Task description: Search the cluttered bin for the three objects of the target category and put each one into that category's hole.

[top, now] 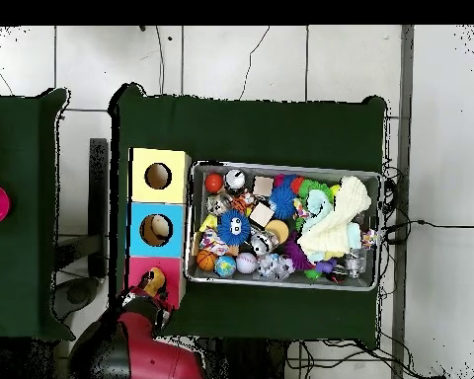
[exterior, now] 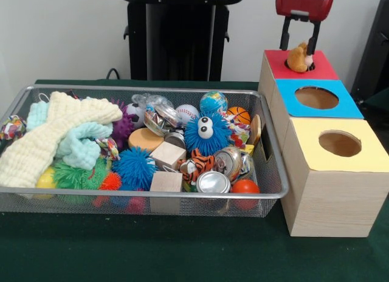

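My gripper [exterior: 296, 51] hangs over the red-topped box [exterior: 325, 68] at the back right. Its two black fingers [exterior: 314, 39] stand close on either side of the tan-orange toy [exterior: 298, 58] and hold its upper part. The toy's underside sits at the round hole [exterior: 310, 64], mostly hiding it. In the overhead view the toy [top: 152, 281] lies on the red top [top: 172, 271], with my arm [top: 132, 341] below it. The tiger-striped toy [exterior: 196, 165] lies in the wire bin [exterior: 152, 192] near its front, between cans and wooden cubes. I see a pale yellow cloth at the left of the bin.
The blue-topped box [exterior: 346, 106] and yellow-topped box [exterior: 371, 154] stand in a row in front of the red one, right of the bin. The bin holds a fuzzy blue ball with eyes [exterior: 205, 133], cloths [exterior: 55, 133], spiky balls, cans and cubes.
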You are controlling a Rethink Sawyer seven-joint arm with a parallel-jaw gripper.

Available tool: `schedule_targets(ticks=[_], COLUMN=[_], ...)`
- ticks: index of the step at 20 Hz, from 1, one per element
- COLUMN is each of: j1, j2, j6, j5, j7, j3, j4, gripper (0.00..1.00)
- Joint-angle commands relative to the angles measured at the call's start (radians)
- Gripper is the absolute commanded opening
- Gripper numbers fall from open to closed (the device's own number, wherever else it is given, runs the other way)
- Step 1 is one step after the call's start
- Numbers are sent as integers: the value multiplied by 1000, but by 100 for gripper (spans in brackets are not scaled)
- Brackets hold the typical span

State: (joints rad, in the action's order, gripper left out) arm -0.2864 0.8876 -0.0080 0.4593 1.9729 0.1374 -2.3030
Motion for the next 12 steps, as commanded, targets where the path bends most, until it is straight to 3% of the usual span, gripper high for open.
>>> schedule_targets(ticks=[1,12], j1=[57,42], j2=[15,4], j6=[29,17], j5=[-65,-79], j7=[130,158], j3=[-68,-62], j4=[-19,-14], gripper=[100,100])
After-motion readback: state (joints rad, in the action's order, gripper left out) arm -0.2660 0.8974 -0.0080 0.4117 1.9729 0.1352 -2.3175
